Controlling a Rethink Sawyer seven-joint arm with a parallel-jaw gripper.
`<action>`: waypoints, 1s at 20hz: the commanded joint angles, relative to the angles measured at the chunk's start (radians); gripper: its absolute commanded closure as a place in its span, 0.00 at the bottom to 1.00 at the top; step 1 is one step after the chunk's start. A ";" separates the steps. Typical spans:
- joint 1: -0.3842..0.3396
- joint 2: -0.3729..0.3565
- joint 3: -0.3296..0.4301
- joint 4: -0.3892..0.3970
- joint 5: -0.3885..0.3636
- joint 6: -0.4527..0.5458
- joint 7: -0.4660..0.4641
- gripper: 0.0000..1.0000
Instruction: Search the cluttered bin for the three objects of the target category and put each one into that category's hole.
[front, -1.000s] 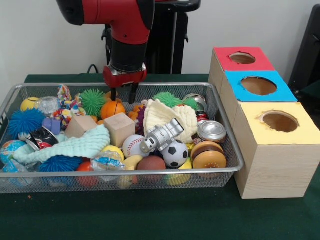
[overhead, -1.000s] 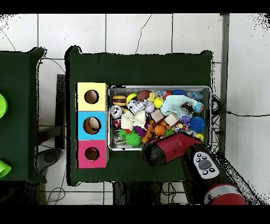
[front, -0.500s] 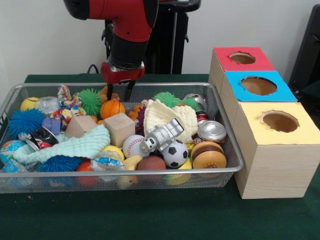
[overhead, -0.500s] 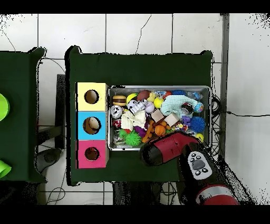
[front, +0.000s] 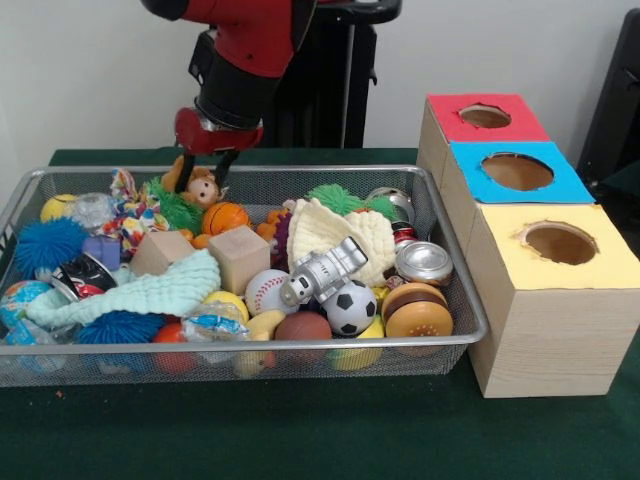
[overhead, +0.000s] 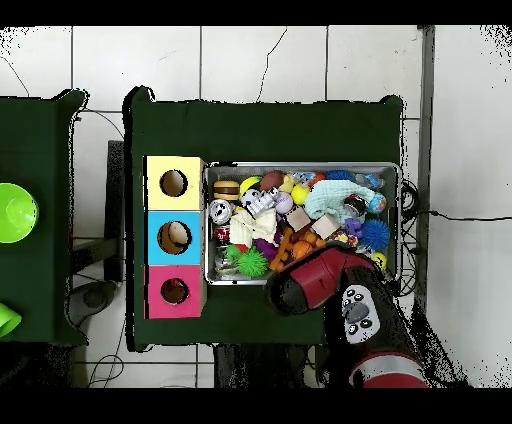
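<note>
My gripper (front: 206, 166) hangs over the far left part of the wire bin (front: 300, 173), open around a small brown plush animal (front: 199, 185) in the clutter. Below it lie an orange basketball toy (front: 226, 217) and a green spiky ball (front: 178, 207). To the right stand three boxes: a red top with a hole (front: 485, 116), blue (front: 517, 171) and yellow (front: 560, 243). In the overhead view the red arm (overhead: 320, 285) hides the gripper at the bin's (overhead: 300, 167) lower edge.
The bin also holds a wooden cube (front: 238, 257), a silver robot toy (front: 322, 270), a soccer ball (front: 351, 307), a baseball (front: 265, 290), a burger toy (front: 417, 310), a tin can (front: 424, 262), cloths and blue spiky balls (front: 48, 243). The boxes touch the bin's right side.
The gripper has risen and drifted left in the front view, out of the clutter. The brown plush animal now lies between its open fingers, beside the orange ball.
</note>
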 joint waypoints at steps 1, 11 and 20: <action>-0.035 0.018 -0.021 -0.072 -0.060 0.013 -0.017 1.00; -0.119 -0.144 0.062 0.074 0.117 0.152 -0.149 1.00; -0.187 -0.578 0.243 0.400 0.663 0.480 -0.154 1.00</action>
